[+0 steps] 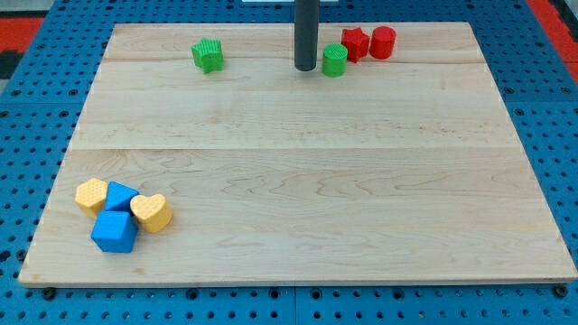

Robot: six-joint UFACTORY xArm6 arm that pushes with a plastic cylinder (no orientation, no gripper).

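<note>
The rod [306, 32] is cut off at the view's top.

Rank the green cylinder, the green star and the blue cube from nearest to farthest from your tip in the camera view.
From my tip:
1. Green cylinder, just to its right in the view.
2. Green star, off to the view's left.
3. Blue cube, bottom-left cluster.

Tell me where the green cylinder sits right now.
The green cylinder stands near the view's top, right of centre, just right of my tip, with the red star close on its upper right.
</note>
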